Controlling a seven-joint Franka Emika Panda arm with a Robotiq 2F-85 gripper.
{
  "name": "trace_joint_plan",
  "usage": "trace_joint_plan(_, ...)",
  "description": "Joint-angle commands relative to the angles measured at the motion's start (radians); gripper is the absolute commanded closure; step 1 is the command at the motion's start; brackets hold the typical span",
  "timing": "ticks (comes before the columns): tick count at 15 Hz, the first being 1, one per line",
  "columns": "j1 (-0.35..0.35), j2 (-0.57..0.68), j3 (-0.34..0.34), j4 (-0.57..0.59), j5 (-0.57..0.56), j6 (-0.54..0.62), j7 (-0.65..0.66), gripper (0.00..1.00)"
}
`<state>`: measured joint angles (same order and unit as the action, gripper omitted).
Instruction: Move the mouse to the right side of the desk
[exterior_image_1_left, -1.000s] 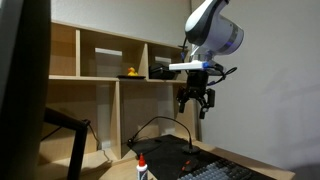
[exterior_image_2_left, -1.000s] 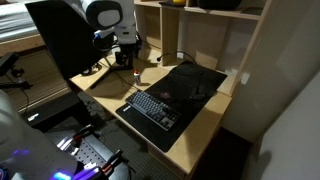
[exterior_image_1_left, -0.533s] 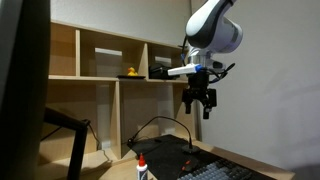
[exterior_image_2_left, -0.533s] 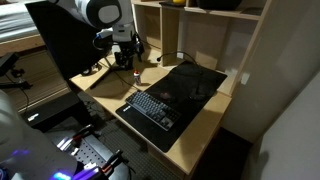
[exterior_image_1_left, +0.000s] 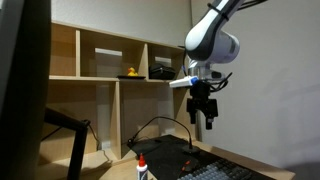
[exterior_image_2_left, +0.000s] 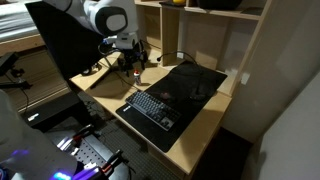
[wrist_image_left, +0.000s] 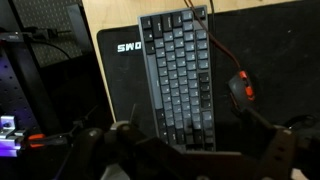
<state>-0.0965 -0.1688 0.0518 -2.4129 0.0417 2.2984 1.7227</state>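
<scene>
The dark mouse (wrist_image_left: 243, 88) with an orange-red wheel lies on the desk's near-black mat (wrist_image_left: 125, 85), just right of the grey keyboard (wrist_image_left: 180, 75) in the wrist view. Its cable runs up past the keyboard's top end. My gripper (wrist_image_left: 185, 142) hangs open well above them, with nothing between its fingers. In both exterior views the gripper (exterior_image_1_left: 203, 112) (exterior_image_2_left: 135, 66) is high over the desk (exterior_image_2_left: 200, 75), above the end near the keyboard (exterior_image_2_left: 152, 108). I can make out the mouse in the exterior views.
A light wooden shelf unit (exterior_image_1_left: 100, 80) holding a yellow duck (exterior_image_1_left: 128, 72) stands behind the desk. A small white glue bottle (exterior_image_1_left: 141, 168) stands by the desk's near edge. A black monitor (exterior_image_2_left: 65, 40) and cables sit beside the arm.
The arm has swung a little sideways and lowered the gripper slightly. The jaws stayed open, and the mouse and keyboard have not moved.
</scene>
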Motion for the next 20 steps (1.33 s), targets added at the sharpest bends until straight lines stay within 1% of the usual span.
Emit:
trace_joint_plan(1,-0.019,0.233,-0.074,0.093,0.061,0.095,-0.048,0.00)
trace_joint_plan(3,-0.027,0.334,-0.121,0.168,0.131,0.138,-0.103,0.00)
trace_joint_plan(4,-0.037,0.366,-0.138,0.221,0.188,0.100,-0.129,0.00)
trace_joint_plan(5,-0.001,0.281,-0.136,0.112,0.119,0.130,-0.078,0.00)
trace_joint_plan(7,-0.013,0.352,-0.161,0.185,0.166,0.127,-0.114,0.00)
trace_joint_plan(10,-0.013,0.368,-0.162,0.212,0.170,0.124,-0.115,0.00)
trace_joint_plan(11,0.001,0.391,-0.169,0.210,0.120,0.174,-0.105,0.00)
trace_joint_plan(12,0.021,0.433,-0.179,0.218,0.033,0.254,-0.105,0.00)
trace_joint_plan(13,0.029,0.464,-0.180,0.237,-0.002,0.281,-0.117,0.00)
trace_joint_plan(14,0.048,0.501,-0.190,0.260,-0.062,0.318,-0.101,0.00)
trace_joint_plan(16,0.090,0.567,-0.209,0.299,-0.141,0.405,-0.088,0.00)
trace_joint_plan(17,0.107,0.594,-0.220,0.322,-0.149,0.437,-0.075,0.00)
trace_joint_plan(18,0.121,0.609,-0.230,0.335,-0.128,0.463,-0.044,0.00)
trace_joint_plan(19,0.112,0.559,-0.222,0.281,-0.098,0.425,-0.089,0.00)
trace_joint_plan(20,0.126,0.584,-0.230,0.301,-0.097,0.445,-0.077,0.00)
